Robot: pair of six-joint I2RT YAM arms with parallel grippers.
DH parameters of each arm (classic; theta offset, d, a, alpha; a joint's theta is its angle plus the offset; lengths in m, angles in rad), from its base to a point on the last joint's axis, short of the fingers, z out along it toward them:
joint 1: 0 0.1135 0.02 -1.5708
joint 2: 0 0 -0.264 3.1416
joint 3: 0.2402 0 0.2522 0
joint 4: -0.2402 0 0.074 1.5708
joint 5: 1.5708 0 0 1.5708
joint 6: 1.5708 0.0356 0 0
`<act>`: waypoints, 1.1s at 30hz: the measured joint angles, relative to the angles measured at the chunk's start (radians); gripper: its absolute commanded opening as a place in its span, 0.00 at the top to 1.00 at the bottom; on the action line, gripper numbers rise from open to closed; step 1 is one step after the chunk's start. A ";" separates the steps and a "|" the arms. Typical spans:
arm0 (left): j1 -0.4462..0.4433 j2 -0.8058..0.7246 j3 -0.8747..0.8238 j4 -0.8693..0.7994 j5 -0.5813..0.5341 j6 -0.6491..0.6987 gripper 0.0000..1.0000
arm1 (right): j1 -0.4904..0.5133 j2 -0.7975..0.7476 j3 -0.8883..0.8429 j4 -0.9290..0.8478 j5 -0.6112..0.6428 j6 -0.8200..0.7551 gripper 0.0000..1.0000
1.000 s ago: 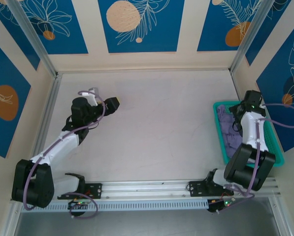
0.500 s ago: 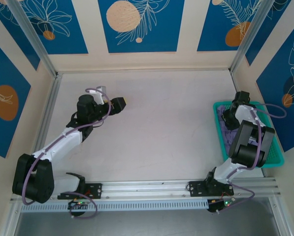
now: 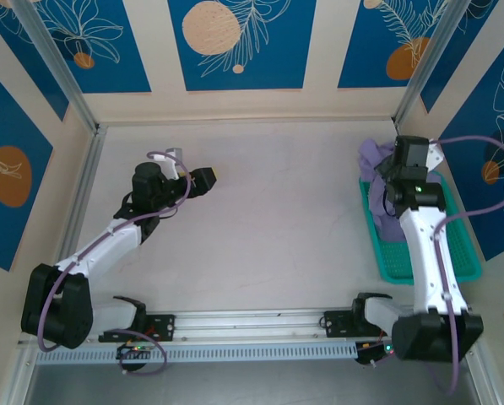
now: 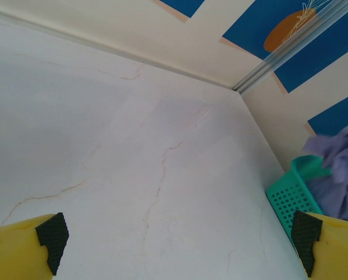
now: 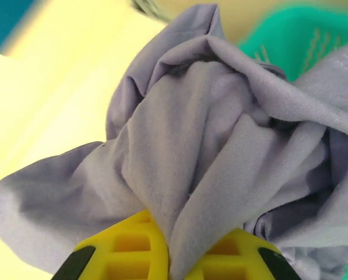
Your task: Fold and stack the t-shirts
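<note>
A lavender t-shirt is bunched up and pinched between the yellow fingers of my right gripper, which is shut on a fold of it. From above, that gripper holds the cloth raised over the far left corner of the teal basket. More purple fabric trails down into the basket. My left gripper hovers open above the left half of the table, nothing between its fingertips. Its camera looks across at the t-shirt and the basket.
The basket stands against the right wall. Panelled walls close in the table on the left, back and right. A metal rail with both arm bases runs along the near edge.
My right gripper dipped into the basket, shut on the t-shirt and lifted it toward the basket's far corner. The left arm edged slightly right, then stayed still.
</note>
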 measured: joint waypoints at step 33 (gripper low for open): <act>-0.066 -0.244 0.129 -0.737 -0.593 -0.074 0.00 | 0.340 0.948 0.701 -0.181 -0.362 -0.068 0.32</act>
